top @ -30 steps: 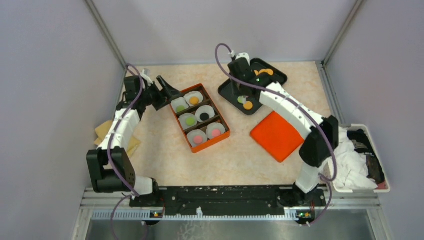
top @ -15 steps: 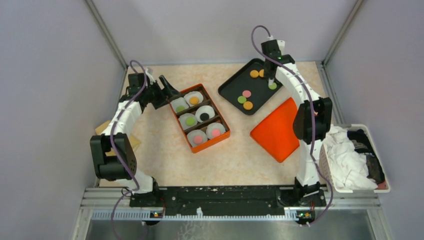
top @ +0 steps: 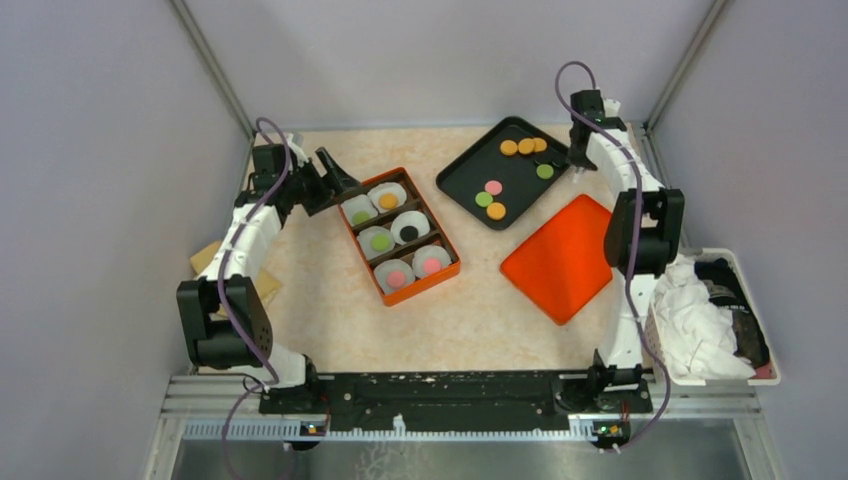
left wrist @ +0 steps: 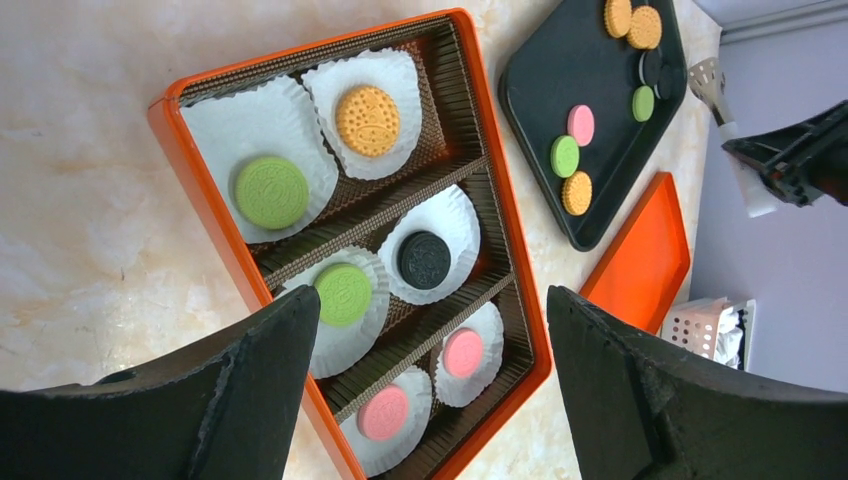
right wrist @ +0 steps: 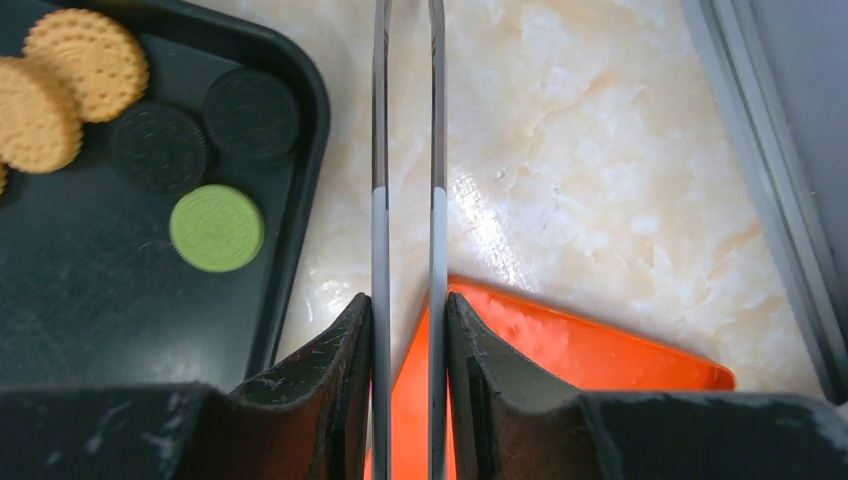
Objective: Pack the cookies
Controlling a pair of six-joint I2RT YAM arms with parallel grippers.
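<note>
All six cups (left wrist: 450, 210) in the box (left wrist: 310, 47) hold cookies (left wrist: 368, 93); more lie on the tray (top: 465, 178). Lid (top: 557, 258) off. Right gripper (right wrist: 408, 340) clamps tongs (right wrist: 437, 150), narrow, apparently empty; left gripper (left wrist: 430, 300) gapes above box.

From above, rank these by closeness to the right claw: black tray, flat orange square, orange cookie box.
1. Black rectangular tray: the right gripper, clamping metal tongs, is at its right corner.
2. Flat orange square: nearer the arm bases.
3. Orange divided box: farthest, leftward.
</note>
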